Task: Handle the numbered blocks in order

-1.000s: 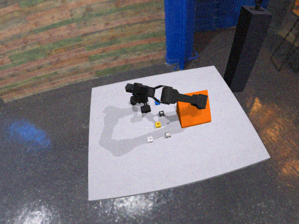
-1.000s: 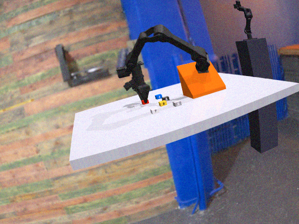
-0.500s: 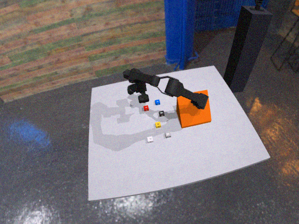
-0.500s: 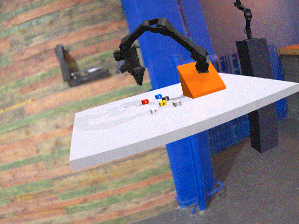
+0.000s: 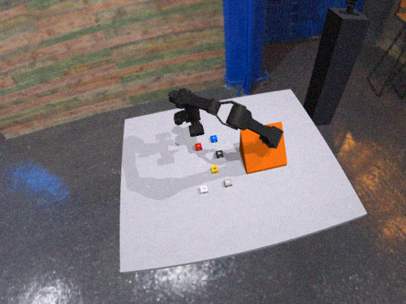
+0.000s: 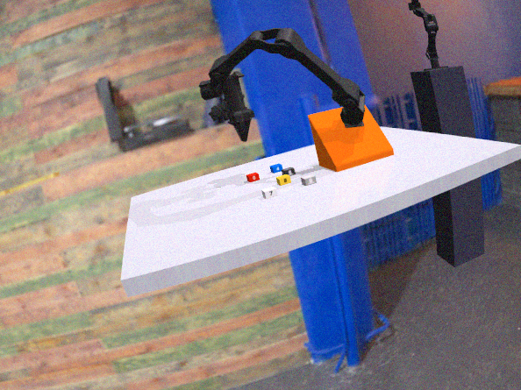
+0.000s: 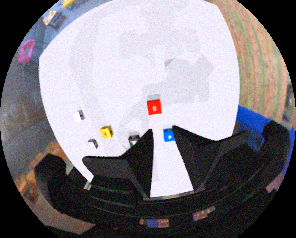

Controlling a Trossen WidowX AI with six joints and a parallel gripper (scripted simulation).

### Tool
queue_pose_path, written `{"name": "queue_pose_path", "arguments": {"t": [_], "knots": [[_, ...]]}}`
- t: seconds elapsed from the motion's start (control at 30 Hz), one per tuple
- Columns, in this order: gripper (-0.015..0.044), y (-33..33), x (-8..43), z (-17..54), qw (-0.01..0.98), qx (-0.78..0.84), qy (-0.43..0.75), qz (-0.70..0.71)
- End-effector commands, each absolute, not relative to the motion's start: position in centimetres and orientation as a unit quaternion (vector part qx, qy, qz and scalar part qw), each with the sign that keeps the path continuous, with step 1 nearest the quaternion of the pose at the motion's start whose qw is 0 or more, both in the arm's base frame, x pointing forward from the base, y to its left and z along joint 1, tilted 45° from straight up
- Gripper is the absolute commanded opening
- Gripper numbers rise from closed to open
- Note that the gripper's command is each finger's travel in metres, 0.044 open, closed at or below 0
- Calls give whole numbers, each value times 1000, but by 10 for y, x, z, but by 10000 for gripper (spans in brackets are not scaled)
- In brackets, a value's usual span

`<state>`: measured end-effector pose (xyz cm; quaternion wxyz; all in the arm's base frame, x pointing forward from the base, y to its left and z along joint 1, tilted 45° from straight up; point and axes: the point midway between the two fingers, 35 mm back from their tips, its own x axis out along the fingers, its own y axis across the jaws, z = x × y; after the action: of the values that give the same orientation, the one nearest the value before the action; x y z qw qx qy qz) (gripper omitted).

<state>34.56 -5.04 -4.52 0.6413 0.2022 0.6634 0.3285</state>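
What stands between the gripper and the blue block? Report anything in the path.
Nothing visible does. The gripper hangs partly open and empty above the table, and the blue block sits uncovered below and to one side of it. The red block and the black block stand apart from the blue one, off the path.

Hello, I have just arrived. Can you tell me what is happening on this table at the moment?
A black robot arm on an orange wedge base is working through six small numbered blocks on a white table. Its gripper hangs in the air above them, nearly shut and holding nothing. The small red block sits on the table just below it, near the blue, black, yellow and two white blocks.
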Motion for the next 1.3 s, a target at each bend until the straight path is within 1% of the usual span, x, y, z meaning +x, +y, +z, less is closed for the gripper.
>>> {"name": "queue_pose_path", "arguments": {"t": [0.0,0.17,0.23,0.37,0.43,0.57,0.7,0.73,1.27], "knots": [[120,-65,318,-55,639,199,670,321],[120,-82,267,-64,638,203,668,325],[120,-84,259,-65,638,205,667,327],[120,-84,258,-65,638,205,666,328],[173,-75,258,-76,638,205,666,327],[278,-29,250,-121,637,206,666,329],[383,-27,249,-123,637,207,666,329],[400,-27,249,-123,637,207,666,329],[400,-10,247,-140,637,207,665,329]]}}
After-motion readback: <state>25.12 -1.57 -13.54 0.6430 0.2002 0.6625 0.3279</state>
